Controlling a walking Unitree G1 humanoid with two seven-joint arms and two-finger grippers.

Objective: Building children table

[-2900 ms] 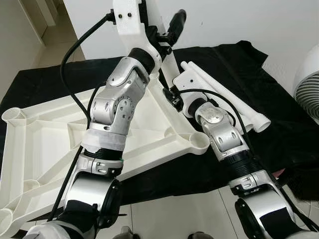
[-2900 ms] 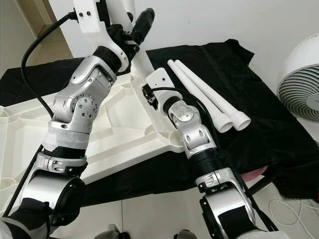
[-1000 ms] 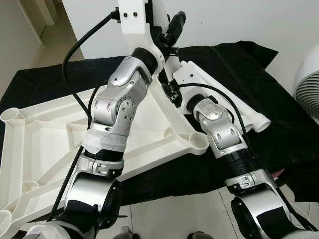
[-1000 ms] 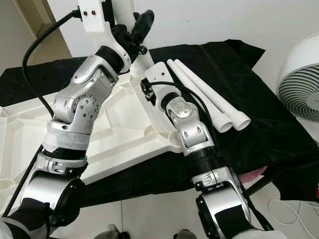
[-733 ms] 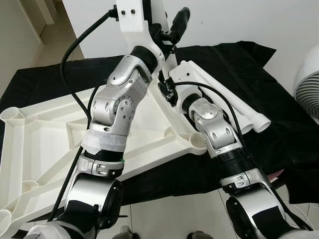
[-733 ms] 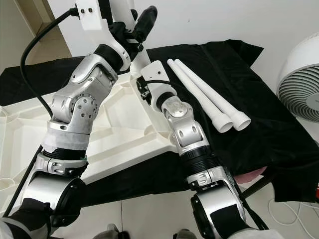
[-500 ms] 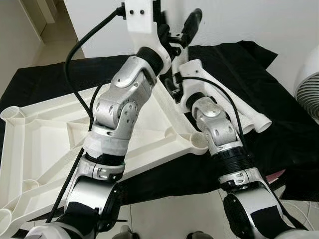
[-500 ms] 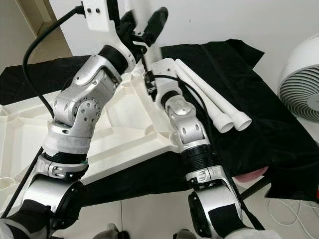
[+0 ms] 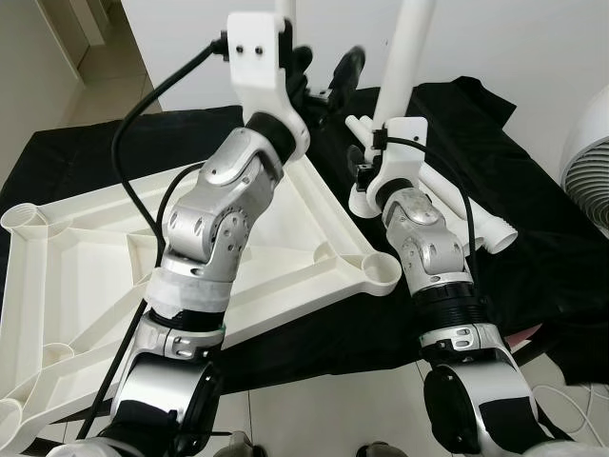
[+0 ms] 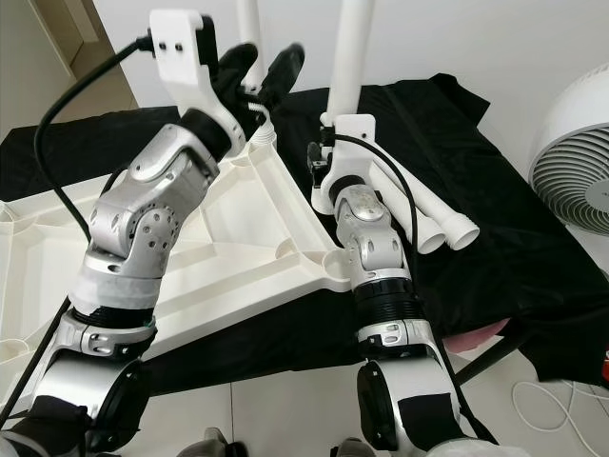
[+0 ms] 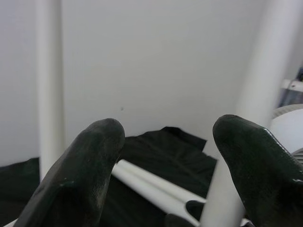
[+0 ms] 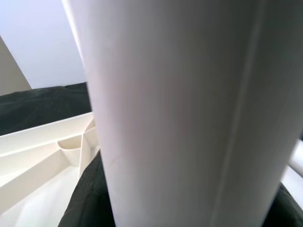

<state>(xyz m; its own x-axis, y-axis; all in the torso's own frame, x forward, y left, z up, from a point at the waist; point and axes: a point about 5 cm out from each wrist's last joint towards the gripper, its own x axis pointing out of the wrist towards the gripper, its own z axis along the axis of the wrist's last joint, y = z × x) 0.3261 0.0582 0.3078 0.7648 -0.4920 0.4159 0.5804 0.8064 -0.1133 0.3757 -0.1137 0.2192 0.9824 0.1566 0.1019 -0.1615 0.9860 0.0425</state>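
Your two silver arms reach over white upturned tabletop [image 9: 86, 257] on black cloth [image 9: 533, 238]. Right arm raises white leg [image 9: 407, 57] upright. Left gripper [image 9: 324, 76] beside second upright leg [image 9: 284, 8]. Spare legs [image 9: 476, 214] lie right.

Four legs [image 10: 433, 224] (two upright); one tabletop [image 9: 86, 248]

Head stereo pair looks down, shares tabletop [image 9: 86, 257]; wrist cameras close-up.

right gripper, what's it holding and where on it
The right gripper holds a white table leg upright, gripped on its lower shaft. The exact end is hidden.
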